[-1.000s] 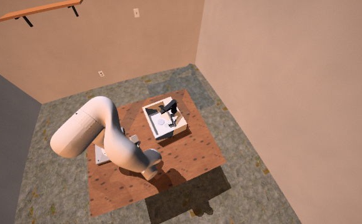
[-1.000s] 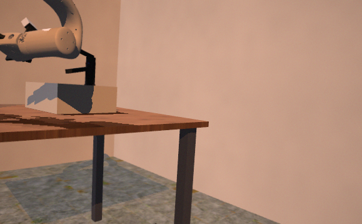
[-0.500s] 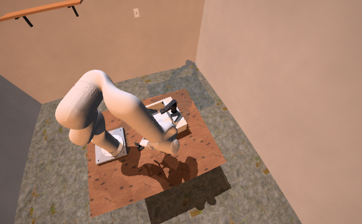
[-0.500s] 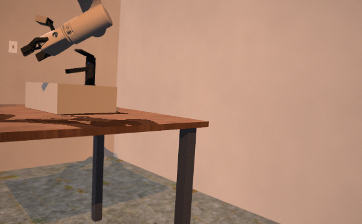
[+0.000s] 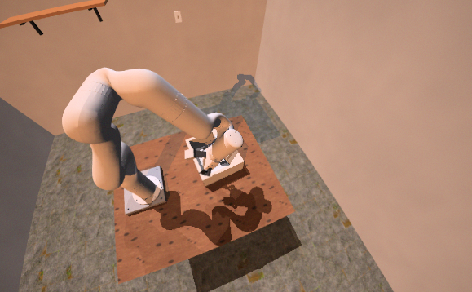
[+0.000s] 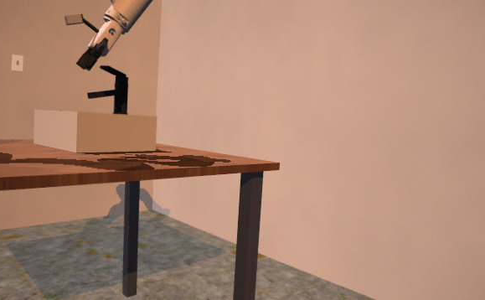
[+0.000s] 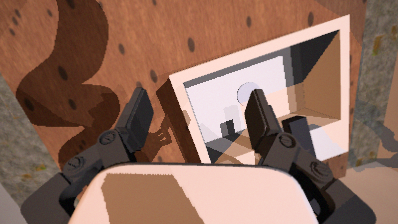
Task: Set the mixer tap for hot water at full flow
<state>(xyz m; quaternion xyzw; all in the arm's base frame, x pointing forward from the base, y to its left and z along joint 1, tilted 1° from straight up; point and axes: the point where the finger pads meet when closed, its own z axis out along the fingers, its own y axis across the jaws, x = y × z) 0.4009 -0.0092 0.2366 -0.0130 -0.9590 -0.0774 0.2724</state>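
The black mixer tap point(image 6: 120, 90) stands at the back of a cream basin point(image 6: 95, 130) on the wooden table. Its lever point(image 6: 111, 70) slopes up and to the left above the spout point(image 6: 100, 94). My gripper point(image 6: 89, 59) is open and empty, hanging just above and to the left of the lever's tip, apart from it. In the wrist view the open fingers look down into the basin point(image 7: 268, 99) with its round drain point(image 7: 247, 91); a dark part of the tap point(image 7: 300, 132) shows by the right finger. In the top view my arm covers most of the tap. I see no red or blue dot.
The basin point(image 5: 219, 165) sits near the back edge of the table, a little right of centre. The arm's base plate point(image 5: 145, 189) is at the table's left side. A wall shelf point(image 5: 51, 14) hangs high on the back wall.
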